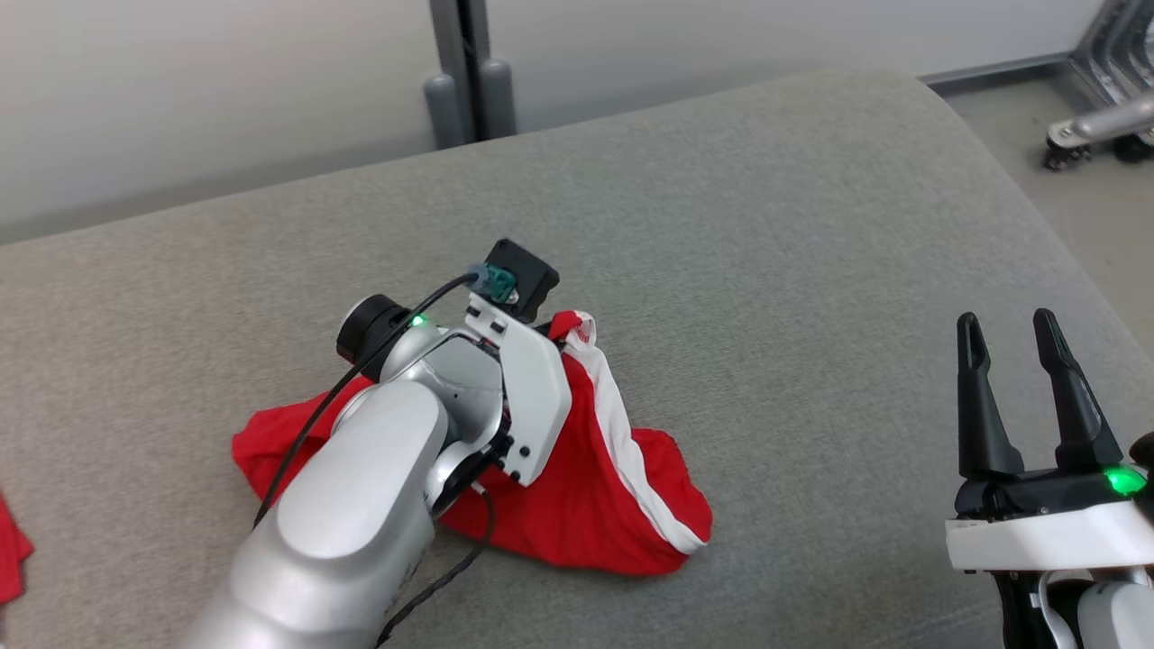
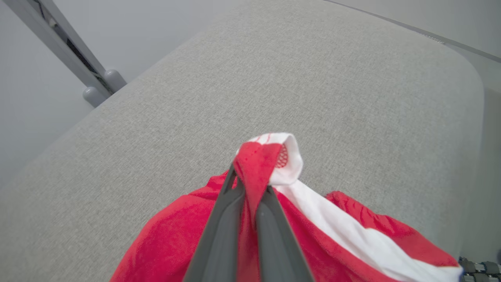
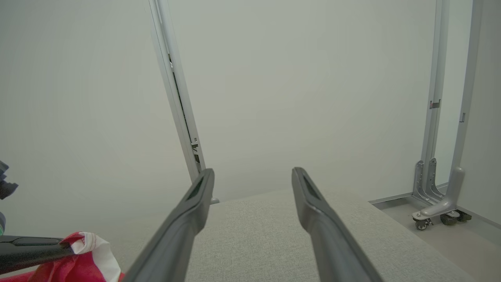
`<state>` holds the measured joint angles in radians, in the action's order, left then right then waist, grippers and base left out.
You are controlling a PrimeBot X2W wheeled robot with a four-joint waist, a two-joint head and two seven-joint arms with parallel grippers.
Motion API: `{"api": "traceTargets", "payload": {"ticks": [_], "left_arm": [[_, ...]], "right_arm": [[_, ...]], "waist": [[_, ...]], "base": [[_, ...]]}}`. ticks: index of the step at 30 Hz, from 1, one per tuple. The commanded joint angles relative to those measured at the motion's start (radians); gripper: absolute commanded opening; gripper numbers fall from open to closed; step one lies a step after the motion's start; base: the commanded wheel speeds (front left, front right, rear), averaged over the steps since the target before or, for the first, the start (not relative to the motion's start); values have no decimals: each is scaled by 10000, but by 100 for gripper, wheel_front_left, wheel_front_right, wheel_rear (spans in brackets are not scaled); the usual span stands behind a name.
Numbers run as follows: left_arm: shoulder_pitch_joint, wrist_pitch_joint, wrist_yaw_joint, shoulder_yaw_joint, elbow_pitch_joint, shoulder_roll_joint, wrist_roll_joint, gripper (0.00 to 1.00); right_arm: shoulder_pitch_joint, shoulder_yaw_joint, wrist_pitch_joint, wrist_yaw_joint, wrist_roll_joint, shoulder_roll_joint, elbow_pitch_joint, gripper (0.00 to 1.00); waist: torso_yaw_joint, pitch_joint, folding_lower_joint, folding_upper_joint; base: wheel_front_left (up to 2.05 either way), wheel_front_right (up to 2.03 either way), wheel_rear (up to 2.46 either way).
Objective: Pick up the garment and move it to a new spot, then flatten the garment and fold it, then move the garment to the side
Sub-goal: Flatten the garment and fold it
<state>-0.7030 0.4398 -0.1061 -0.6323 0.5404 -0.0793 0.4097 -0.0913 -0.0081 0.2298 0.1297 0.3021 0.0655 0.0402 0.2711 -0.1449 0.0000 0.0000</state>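
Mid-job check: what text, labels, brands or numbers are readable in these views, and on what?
None readable.
The garment is plain red with a white stripe; faint red marks on its white hem, pinched in the left gripper, are too blurred to read.
No lettering on the right gripper or the grey cushion.

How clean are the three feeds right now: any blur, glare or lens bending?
Head view: soft, even light, sharp, no glare; a green lamp glows by the right claw. Left wrist view: left claw soft near the lens, garment crisp at the pinch, cushion edge bowed. Right wrist view: even, posts lean.
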Motion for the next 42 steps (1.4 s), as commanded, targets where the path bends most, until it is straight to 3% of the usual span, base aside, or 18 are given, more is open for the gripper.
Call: {"api": "traceTargets", "payload": {"ticks": [1,7,14,22,24,26,27,28,36,42], "left_arm": [[410,86,-64,48,-460,-244,215,0],[1910,399,95,217,-2427,-1261,584,0],[3708,1143,58,153,-4380,-2668,998,0],[5022,1500,350,17,-5115,-3729,817,0],[5305,1552,435,-89,-5089,-3934,672,24],[5534,1544,554,-84,-5074,-4034,665,30],[5625,1548,642,-64,-5053,-4106,639,47],[5664,1455,732,-50,-5072,-4164,523,100],[6096,963,1367,360,-5345,-4041,725,100],[6032,595,1923,1076,-5769,-4353,806,100]], "right_arm": [[174,-47,-92,20,-44,68,81,100],[372,-62,-336,20,-119,106,282,100],[514,-109,-578,20,-140,241,463,100],[719,-146,-723,20,-127,303,580,100],[765,-141,-769,20,-126,325,612,100],[769,-179,-821,20,-197,379,668,100],[788,-195,-839,20,-273,416,688,100],[809,-202,-864,20,-286,420,703,100],[972,-281,-924,20,-308,358,778,100],[908,-340,-960,20,-221,376,820,100]], "waist": [[-826,577,0,0],[-1408,906,0,0],[-1593,1187,0,0],[-1520,1382,0,0],[-1482,1415,0,0],[-1461,1428,0,0],[-1461,1431,0,0],[-1463,1426,0,0],[-1641,1408,0,0],[-1685,1401,0,0]], "base": [[0,0,0],[0,0,0],[0,0,0],[0,0,0],[0,0,0],[0,0,0],[0,0,0],[0,0,0],[0,0,0],[0,0,0]]}}
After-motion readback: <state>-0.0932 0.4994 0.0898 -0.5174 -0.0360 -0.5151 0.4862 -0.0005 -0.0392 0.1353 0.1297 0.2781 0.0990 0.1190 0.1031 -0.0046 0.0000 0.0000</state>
